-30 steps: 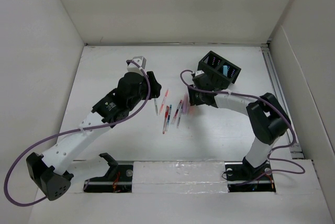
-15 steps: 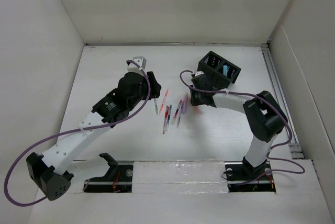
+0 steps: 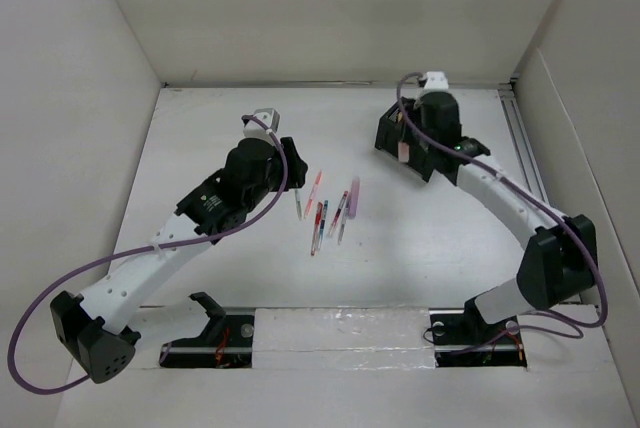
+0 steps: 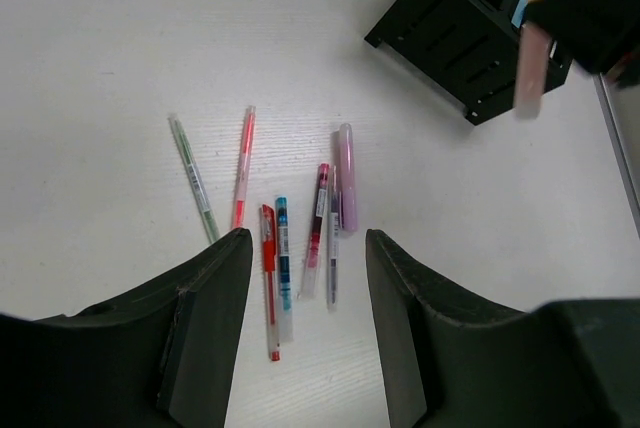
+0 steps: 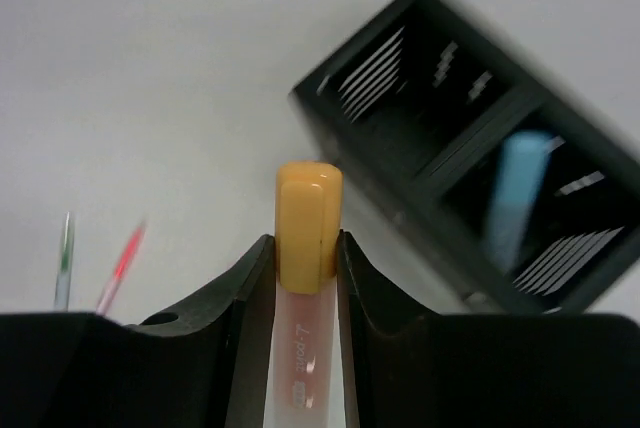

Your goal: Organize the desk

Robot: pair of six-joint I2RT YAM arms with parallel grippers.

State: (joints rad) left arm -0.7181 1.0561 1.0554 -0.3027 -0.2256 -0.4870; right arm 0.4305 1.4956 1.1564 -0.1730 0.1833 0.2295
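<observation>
Right end effector (image 5: 305, 243): closed on a pink marker (image 5: 306, 348) with a yellow cap, which is held lengthwise between the fingers. A black pen holder (image 5: 470, 168) sits ahead and to its right.

Left end effector (image 4: 305, 238): partly open, holding nothing. Loose pens (image 4: 283, 248) lie directly ahead of its gap.

The white bench (image 3: 420, 248) lies beneath both.

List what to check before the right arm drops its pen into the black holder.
1. Pen clamped in the right hand: ok.
2. Pen above the opening of the holder: not ok, it seems short of it.
3. Free compartment: ok, one looks empty; a blue thing sits in the other.
4. Left hand out of the way: ok, open above the loose pens.
5. Holder steady on the desk: ok.
</observation>
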